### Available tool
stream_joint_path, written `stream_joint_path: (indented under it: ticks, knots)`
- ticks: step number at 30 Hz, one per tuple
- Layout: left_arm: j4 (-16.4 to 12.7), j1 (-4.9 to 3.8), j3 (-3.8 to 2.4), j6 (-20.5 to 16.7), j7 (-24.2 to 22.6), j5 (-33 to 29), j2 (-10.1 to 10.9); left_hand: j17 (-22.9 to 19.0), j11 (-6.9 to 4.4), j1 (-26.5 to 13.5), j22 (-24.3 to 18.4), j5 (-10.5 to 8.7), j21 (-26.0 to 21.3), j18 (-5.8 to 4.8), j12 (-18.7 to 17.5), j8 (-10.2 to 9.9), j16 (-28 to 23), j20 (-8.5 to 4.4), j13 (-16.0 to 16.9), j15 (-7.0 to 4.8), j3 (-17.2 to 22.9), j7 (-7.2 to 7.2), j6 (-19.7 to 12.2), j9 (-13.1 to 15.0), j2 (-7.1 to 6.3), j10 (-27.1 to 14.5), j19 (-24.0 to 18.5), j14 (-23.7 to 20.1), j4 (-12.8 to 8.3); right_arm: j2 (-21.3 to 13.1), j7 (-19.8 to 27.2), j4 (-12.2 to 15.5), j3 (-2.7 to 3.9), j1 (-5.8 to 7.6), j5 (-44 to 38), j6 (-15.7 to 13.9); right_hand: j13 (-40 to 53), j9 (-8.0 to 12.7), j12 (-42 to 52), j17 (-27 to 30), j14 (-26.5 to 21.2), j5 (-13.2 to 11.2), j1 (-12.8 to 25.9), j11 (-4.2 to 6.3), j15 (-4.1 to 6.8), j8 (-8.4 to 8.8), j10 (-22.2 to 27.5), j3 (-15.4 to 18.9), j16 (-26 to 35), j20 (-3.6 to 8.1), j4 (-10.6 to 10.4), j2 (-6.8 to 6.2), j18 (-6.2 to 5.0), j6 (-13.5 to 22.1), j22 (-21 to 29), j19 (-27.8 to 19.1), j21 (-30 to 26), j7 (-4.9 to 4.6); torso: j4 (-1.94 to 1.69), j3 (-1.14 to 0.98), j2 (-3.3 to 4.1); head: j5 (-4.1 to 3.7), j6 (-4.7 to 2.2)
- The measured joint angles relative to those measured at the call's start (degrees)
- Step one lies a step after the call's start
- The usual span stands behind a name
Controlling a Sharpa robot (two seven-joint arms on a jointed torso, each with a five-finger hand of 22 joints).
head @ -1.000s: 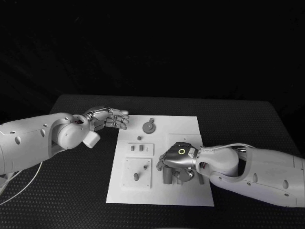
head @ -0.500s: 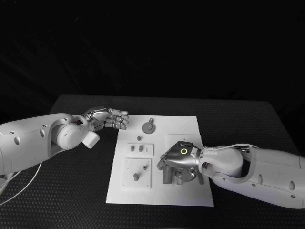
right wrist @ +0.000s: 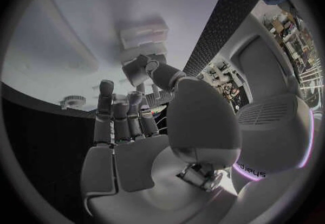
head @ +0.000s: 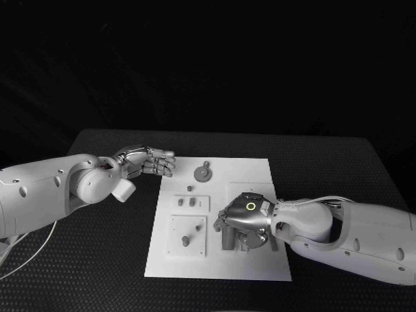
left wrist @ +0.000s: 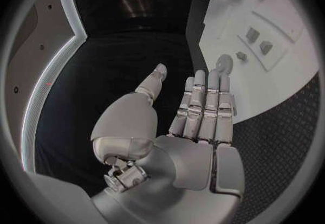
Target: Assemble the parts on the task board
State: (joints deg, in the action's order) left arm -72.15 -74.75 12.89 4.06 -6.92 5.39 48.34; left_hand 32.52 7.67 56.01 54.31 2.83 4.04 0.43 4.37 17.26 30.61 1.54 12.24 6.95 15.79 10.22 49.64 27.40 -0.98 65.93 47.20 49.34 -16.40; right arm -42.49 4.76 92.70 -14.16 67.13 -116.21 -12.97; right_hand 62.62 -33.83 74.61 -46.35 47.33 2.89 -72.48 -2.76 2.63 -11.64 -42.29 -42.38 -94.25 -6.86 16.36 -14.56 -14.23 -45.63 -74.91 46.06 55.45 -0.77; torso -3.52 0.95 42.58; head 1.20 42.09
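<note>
The black textured table (head: 348, 169) carries the flat white rectangular task board (head: 250, 170). The right hand (head: 243, 221) hovers above the board's near right section; whether it clamps a part cannot be told, though seating one appears in hand. The left hand (head: 148, 160) hovers empty, fingers together, beside the board's far left edge, near the small grey round part (head: 203, 173); fetching it likely follows.

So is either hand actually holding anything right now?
The left hand holds nothing. The right hand is over parts on the task board; whether it grips one cannot be told.
</note>
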Motion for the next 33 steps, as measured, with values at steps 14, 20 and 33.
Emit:
stream_joint_path:
  ticks: [14,20,33]
  knots:
    - [0.01,0.01,0.0,0.23,0.01,0.0,-0.06,0.05,0.0,0.0,0.0,0.0,0.0,0.0,0.0,0.0,0.0,0.0,-0.01,0.0,0.0,0.0,0.0,0.0,0.0,0.0,0.0,0.0,0.0,0.97,0.35,-0.95,0.05,-0.34,0.31,1.33,-0.4,-0.3,0.86,0.27,-0.18,0.0,-0.26,-0.21,-0.18,-1.37,0.21,-0.16,-0.61,0.0,0.16,0.26,0.0,-1.75,0.0,0.0,0.0,-1.51,0.04,0.04,-0.03,-0.01,0.17]
    - [0.0,0.01,0.0,0.3,0.02,0.0,-0.02,0.04,0.0,0.0,0.0,0.0,0.0,0.0,0.0,0.0,0.0,0.0,0.04,0.0,0.0,0.0,0.0,0.0,0.0,0.0,0.0,0.0,0.0,1.0,0.34,-0.95,0.08,-0.35,0.18,1.96,-0.68,-0.55,1.3,0.51,-0.18,0.0,-0.78,0.0,-0.19,-2.55,0.41,-0.16,-0.61,0.0,0.16,0.78,0.0,-3.84,0.0,0.0,0.15,-2.17,0.02,0.04,-0.03,-0.05,0.13]
    - [0.03,0.0,0.02,0.4,0.08,0.0,-0.01,0.03,0.0,0.0,0.0,0.0,0.0,0.0,0.0,0.0,0.0,0.0,0.04,0.0,0.0,0.0,0.0,0.0,0.0,0.0,0.0,0.0,0.0,1.06,0.32,-1.04,0.13,-0.37,0.2,1.77,-1.74,-1.22,2.56,0.93,-0.18,0.0,1.16,0.09,-0.18,-5.09,0.33,0.28,-0.61,0.44,-0.08,3.59,-0.01,-8.74,0.01,0.44,0.91,-3.37,-0.03,0.04,0.02,-0.03,0.18]
